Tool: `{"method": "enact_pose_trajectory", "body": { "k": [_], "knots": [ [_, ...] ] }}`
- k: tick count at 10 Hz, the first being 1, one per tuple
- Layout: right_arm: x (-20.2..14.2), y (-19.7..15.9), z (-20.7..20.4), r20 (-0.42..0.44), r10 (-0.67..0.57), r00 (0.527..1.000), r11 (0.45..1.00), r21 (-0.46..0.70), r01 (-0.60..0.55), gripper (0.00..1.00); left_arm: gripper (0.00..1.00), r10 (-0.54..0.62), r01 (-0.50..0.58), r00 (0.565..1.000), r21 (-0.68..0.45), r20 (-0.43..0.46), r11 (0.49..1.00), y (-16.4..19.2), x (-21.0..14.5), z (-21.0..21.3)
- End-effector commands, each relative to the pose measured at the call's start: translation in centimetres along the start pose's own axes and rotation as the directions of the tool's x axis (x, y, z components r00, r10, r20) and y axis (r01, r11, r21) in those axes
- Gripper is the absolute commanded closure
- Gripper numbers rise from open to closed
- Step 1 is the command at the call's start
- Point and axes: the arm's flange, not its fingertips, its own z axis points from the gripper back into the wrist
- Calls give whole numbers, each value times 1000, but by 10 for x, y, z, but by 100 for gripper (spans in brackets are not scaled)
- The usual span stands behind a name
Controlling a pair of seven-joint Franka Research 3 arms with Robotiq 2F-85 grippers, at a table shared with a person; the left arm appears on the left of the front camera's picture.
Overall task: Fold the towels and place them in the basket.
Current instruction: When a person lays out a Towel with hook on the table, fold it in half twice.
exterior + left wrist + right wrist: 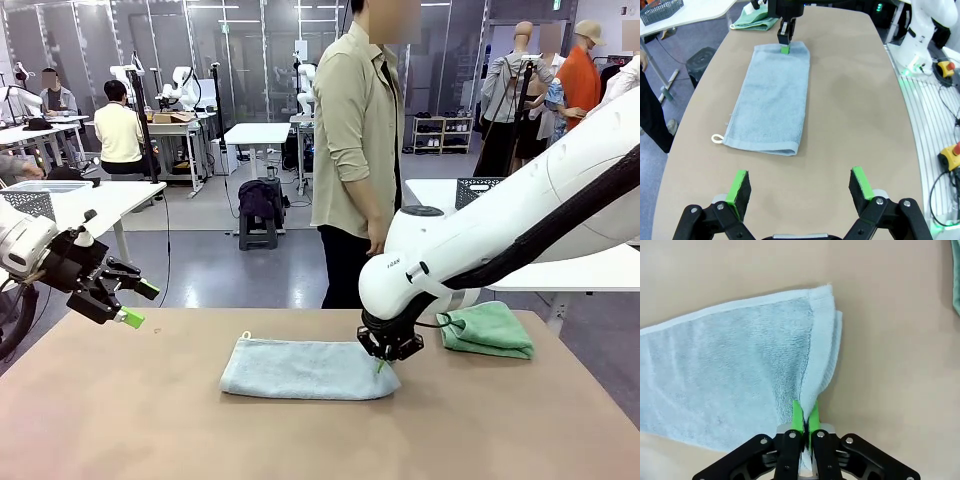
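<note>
The pale blue towel (pixel 305 368) is lying folded lengthwise across the middle of the table (pixel 150 420), its small corner loop (pixel 716 139) pointing toward the robot's left side. The right gripper (pixel 805 422) is pinching the towel's end nearest the right arm, its green pads clenched together on the edge of the cloth, which is bunching slightly between them. The left gripper (pixel 799 187) is hanging above the table's left part, well apart from the towel, jaws spread wide and grasping nothing. A mint green towel (pixel 487 329) is sitting folded near the far right edge. A person (pixel 358 150) is standing at the far side.
</note>
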Motion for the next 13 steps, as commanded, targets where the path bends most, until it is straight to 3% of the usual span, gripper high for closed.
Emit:
{"method": "enact_pose_trajectory", "body": {
  "k": [1, 4, 8, 11, 13],
  "knots": [
    [-9, 23, 32, 36, 44, 998, 998, -35, -43, 100, 0, -4, 4, 1000, -1, -4, 1000, 0, 1, 1],
    [-24, 73, 62, 60, 121, 991, 989, -87, -116, 100, 0, -4, 4, 1000, -1, -4, 1000, 0, 1, 1],
    [-71, 160, 76, 53, 228, 972, 968, -123, -220, 100, 0, -4, 4, 1000, -1, -4, 1000, 0, 1, 1],
    [-84, 215, 80, 108, 137, 985, 986, -106, -126, 100, 0, -4, 4, 1000, -1, -4, 1000, 0, 1, 1],
    [-84, 239, 79, 163, 20, 986, 999, -35, -14, 100, 0, -4, 4, 1000, -1, -4, 1000, 0, 1, 1]
  ]
}}
